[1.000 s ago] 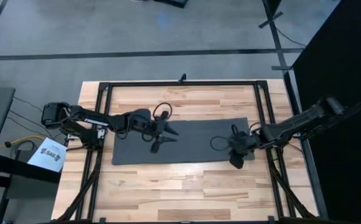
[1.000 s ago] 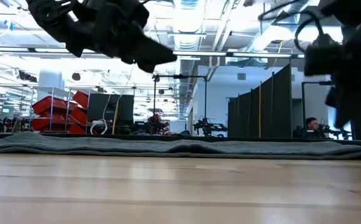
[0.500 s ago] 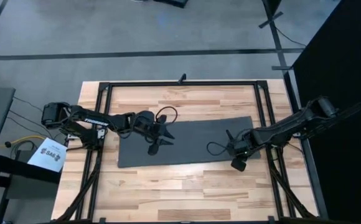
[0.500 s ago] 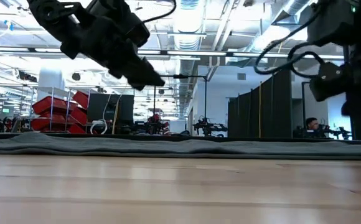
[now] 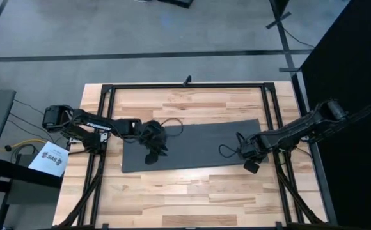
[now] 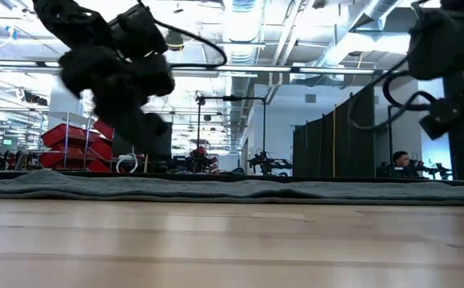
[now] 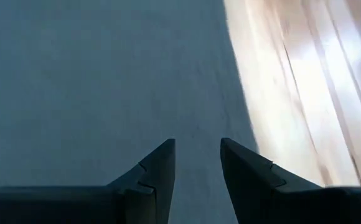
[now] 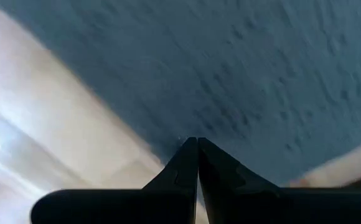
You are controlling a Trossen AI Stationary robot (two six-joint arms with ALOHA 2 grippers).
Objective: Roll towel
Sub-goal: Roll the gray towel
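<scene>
The dark grey towel lies spread out flat on the wooden table, its long sides running left to right; in the low view it is a low flat band. My left gripper hovers open over the towel's left part, fingers pointing down, with the towel's edge and bare wood beyond it. My right gripper is shut above the towel's near right corner. In the low view both grippers hang clear above the cloth.
A black metal frame runs round the tabletop. Bare wood lies between the towel and the table's near edge. A white paper sheet sits off the table's left side. A person shows far off in the room.
The towel has slid a little toward the table's right edge and still lies flat. My left gripper has moved toward the table's left edge and tipped to point down at the cloth. My right gripper has risen off the towel near its right end.
</scene>
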